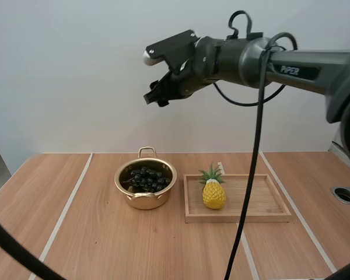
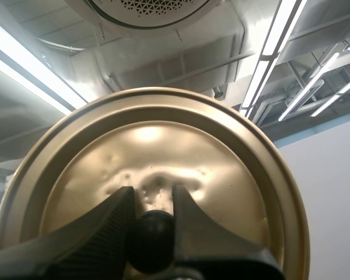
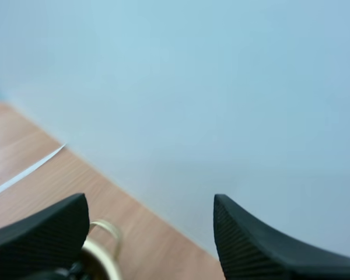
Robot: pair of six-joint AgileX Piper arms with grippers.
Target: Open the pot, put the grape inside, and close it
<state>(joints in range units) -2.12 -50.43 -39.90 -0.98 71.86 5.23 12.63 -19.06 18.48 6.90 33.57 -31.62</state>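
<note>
On the light wooden table [image 1: 76, 233] you see the round golden metal pot [image 1: 146, 201] standing without its cover, one loop handle to the back and one to the front. The bunch of dark grapes [image 1: 146, 178] lies inside the pot and fills its bottom. Just beside the pot, on its right, there is the flat rectangular wooden tray [image 1: 262, 198]. A small yellow toy pineapple with green leaves [image 1: 213, 192] stands upright on the left part of the tray.

High above the table, over the pot and a little behind it, you find the right gripper [image 1: 154, 96] on its stretched arm. In the right wrist view the right gripper [image 3: 149, 204] has its two black fingers spread wide with nothing between them, and the pot's golden loop handle [image 3: 108, 230] shows close to one finger.

In the left wrist view you see the left gripper [image 2: 152, 192] pinching the small round black knob [image 2: 150, 239] of the round golden metal lid [image 2: 163, 146]. The two ribbed fingers press the knob from both sides, and the lid's wide face is turned toward the camera.
</note>
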